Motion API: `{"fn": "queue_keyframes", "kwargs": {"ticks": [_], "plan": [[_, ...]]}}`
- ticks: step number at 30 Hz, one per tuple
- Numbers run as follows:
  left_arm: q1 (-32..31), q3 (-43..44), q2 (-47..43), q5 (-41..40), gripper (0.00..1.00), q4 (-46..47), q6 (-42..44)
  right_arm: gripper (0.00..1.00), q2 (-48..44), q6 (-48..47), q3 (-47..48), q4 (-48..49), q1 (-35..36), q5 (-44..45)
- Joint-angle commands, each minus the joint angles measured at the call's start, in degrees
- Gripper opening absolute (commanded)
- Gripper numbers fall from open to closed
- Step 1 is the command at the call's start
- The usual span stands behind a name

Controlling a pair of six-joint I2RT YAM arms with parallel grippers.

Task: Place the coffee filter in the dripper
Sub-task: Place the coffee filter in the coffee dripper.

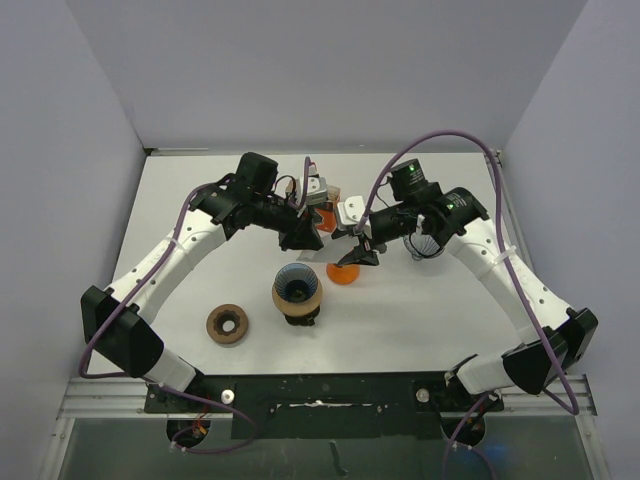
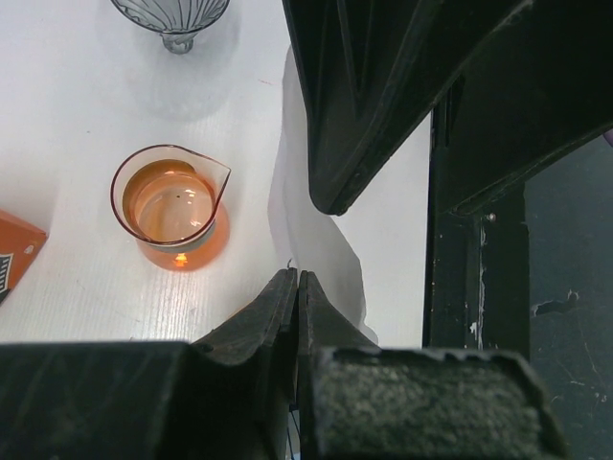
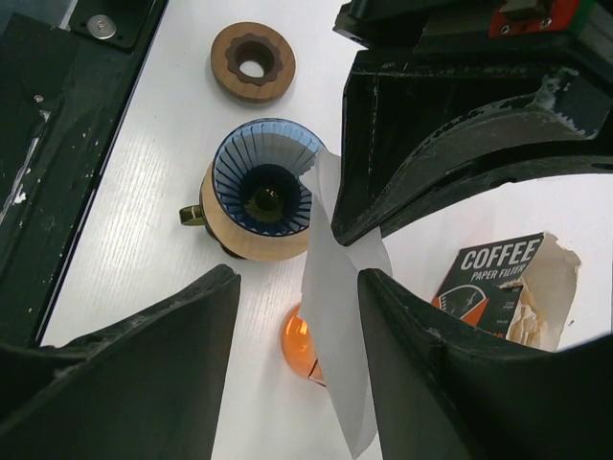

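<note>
Observer: Filter location is wanted first.

Planner: The paper filter point(image 3: 335, 316) is held in the air, clear of the tabletop point(image 3: 144, 192). It is near the orange glass server point(image 2: 172, 206) and the blue-ribbed dripper point(image 3: 230, 235), and it is not yet in the cone. One edge is pinched by the left hand point(image 2: 297, 287), whose fingers are pressed together on the paper. The right hand point(image 3: 299, 283) is spread, with one finger on each side of the hanging sheet. No contact with the sheet can be made out.

Observer: What could be spoiled from here?

Planner: Three failures are judged likely.
- **Tearing:** the thin paper could be torn or creased if the right hand is closed on it and the two hands are then drawn apart.
- **Dropping:** the filter could be dropped onto the server or the tabletop if the left hand is let go before the right is shut.
- **Bad seating:** the sheet appears flat, not opened into a cone. If it is lowered that way or off centre, it could be caught on the dripper's rim and left slumped over the side. The dripper could also be knocked over by a finger.
</note>
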Motion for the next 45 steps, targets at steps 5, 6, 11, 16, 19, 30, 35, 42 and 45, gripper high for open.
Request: {"fn": "queue_keyframes", "kwargs": {"ticks": [5,6,11,16,19,30,35,42,45], "plan": [[0.17,2.32,0.14,2.40,0.00,-0.12,0.82,0.53,-0.76,-0.24,3.65,1.63,0.28,-3.47],[0.13,2.29,0.21,2.48,0.00,-0.09,0.77,0.53,-0.76,-0.27,3.68,1.63,0.34,-3.63],[0.02,2.37,0.23,2.57,0.00,-0.24,0.83,0.53,-0.34,-0.12,3.28,1.96,0.38,-3.95],[0.07,2.39,0.23,2.74,0.00,-0.31,0.88,0.53,0.92,-0.11,2.78,2.36,0.38,-4.24],[0.03,2.46,0.11,2.66,0.00,-0.35,0.95,0.52,1.22,-0.13,2.21,2.40,0.32,-4.36],[0.03,2.62,-0.08,2.75,0.00,-0.60,1.02,0.48,1.22,-0.64,0.70,1.61,0.34,-3.09],[0.03,2.59,-0.03,2.74,0.00,-0.74,1.14,0.47,0.93,-1.04,0.07,1.04,0.34,-2.52],[0.02,2.58,0.01,2.88,0.00,-1.55,1.31,0.44,1.25,-1.91,0.27,-0.14,0.36,-1.51],[0.02,3.10,0.33,2.70,0.00,-2.48,1.35,0.43,1.54,-2.52,1.11,-1.29,0.35,-1.27]]}}
